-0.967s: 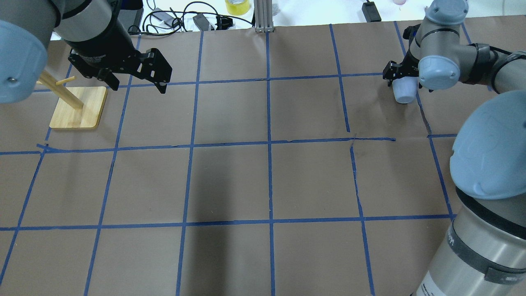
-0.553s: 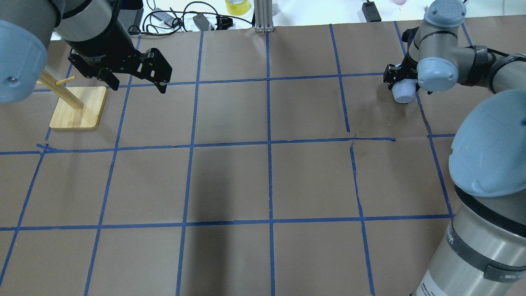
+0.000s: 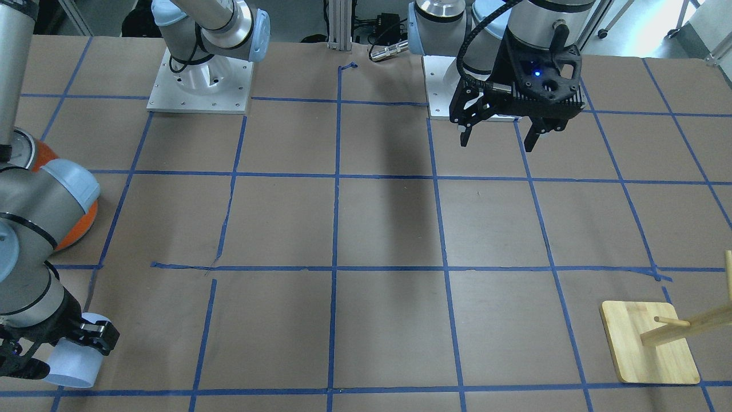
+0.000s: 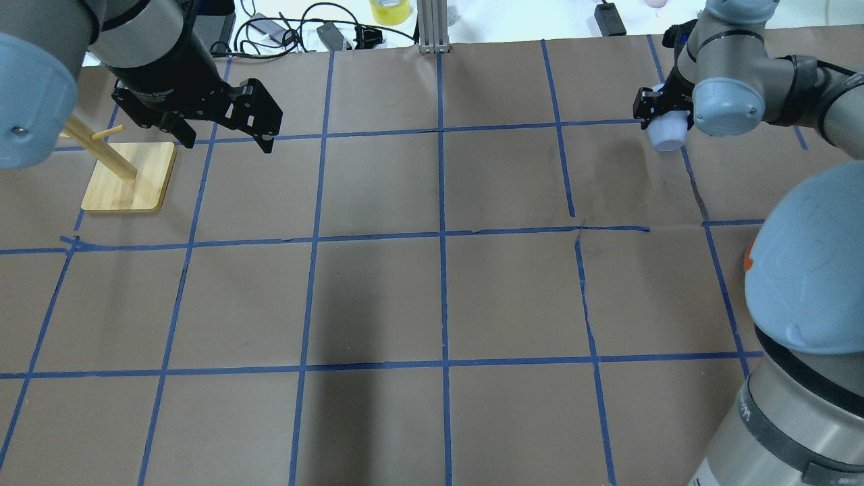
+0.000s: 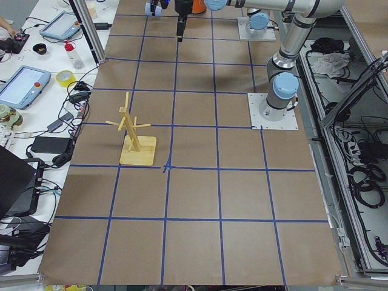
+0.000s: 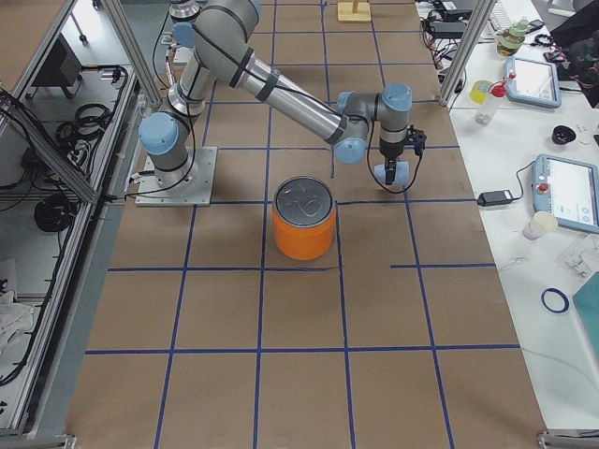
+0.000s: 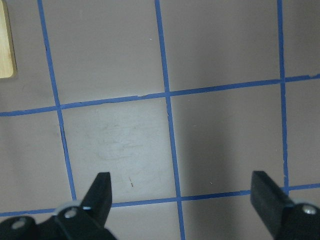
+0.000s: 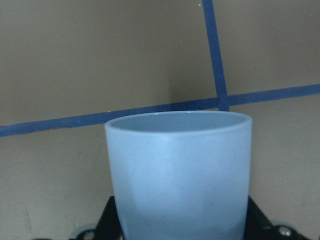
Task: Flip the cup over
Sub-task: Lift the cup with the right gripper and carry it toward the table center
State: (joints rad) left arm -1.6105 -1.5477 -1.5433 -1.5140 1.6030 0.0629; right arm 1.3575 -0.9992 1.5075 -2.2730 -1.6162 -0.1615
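Note:
The cup [image 4: 667,133] is a small pale blue-white tumbler, held in my right gripper [image 4: 663,125] over the far right of the table. The right gripper is shut on it. In the right wrist view the cup [image 8: 180,175] fills the lower middle, sticking out from between the jaws. It also shows in the front-facing view [image 3: 71,361] at the lower left, tilted, and small in the right side view [image 6: 391,174]. My left gripper [image 4: 226,142] is open and empty above the left part of the table, as the left wrist view [image 7: 182,185] shows.
A large orange can [image 6: 304,221] with a metal lid stands near the right arm, partly hidden in the front-facing view [image 3: 77,226]. A wooden peg stand [image 4: 128,177] sits at the far left. Cables and tape [image 4: 390,10] lie beyond the far edge.
My right gripper has lifted the cup a little. The left arm has not moved.

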